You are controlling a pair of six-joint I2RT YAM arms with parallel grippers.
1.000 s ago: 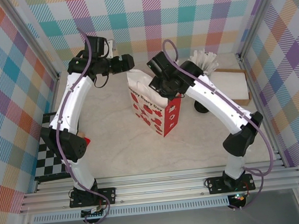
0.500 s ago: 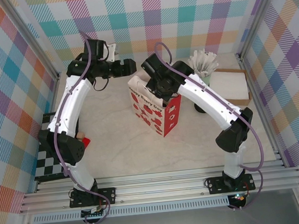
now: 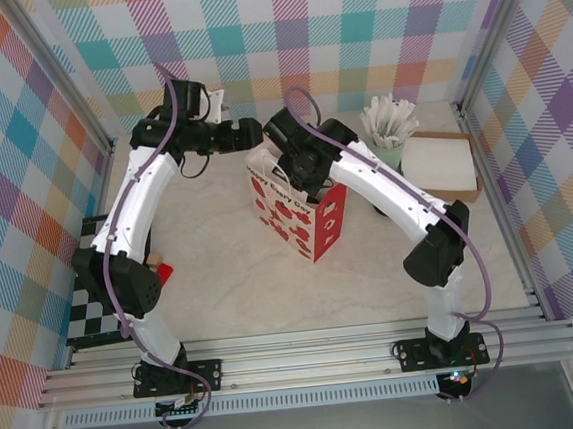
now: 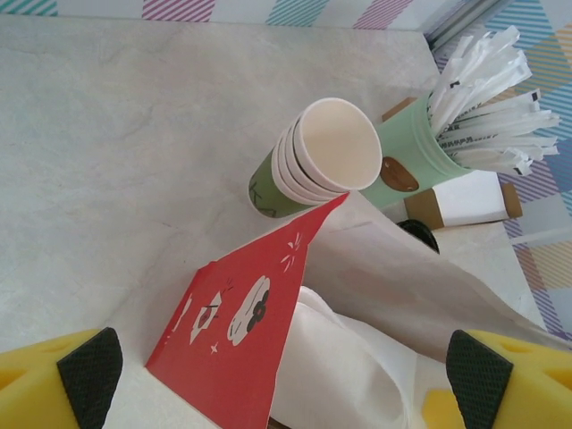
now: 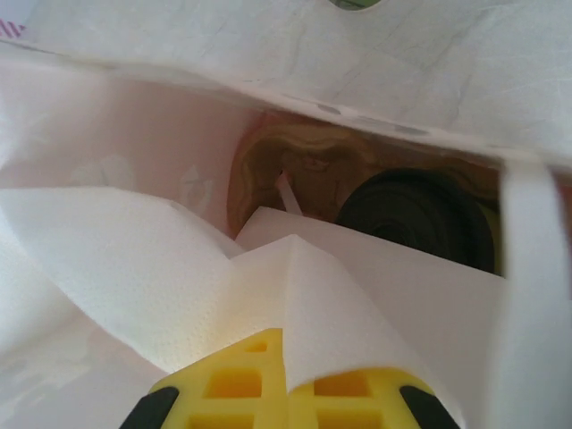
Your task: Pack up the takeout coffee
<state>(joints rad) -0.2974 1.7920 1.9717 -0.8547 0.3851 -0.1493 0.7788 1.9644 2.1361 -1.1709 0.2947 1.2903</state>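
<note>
The black-lidded takeout coffee [image 5: 416, 219] apparently stands deep in the red-and-white paper bag [image 3: 301, 213], ahead-right of the right gripper [image 5: 284, 362], which pinches a white paper napkin [image 5: 179, 277]; the left gripper [image 4: 284, 375] gapes wide over the bag's edge.

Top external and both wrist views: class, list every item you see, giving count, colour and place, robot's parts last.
gift bag: one, red and white, middle of the scene
takeout coffee: one, black lid showing, inside the bag
napkin: one, white, in the bag's mouth
cup stack: one, cream and green, beyond the bag
sachet pot: one, mint green, beside the cup stack
white block: one, brown-edged, far right
checked mat: one, black and white, left edge
left hand: one, yellow fingers, open above the bag
right hand: one, yellow fingers, shut on the napkin
</note>
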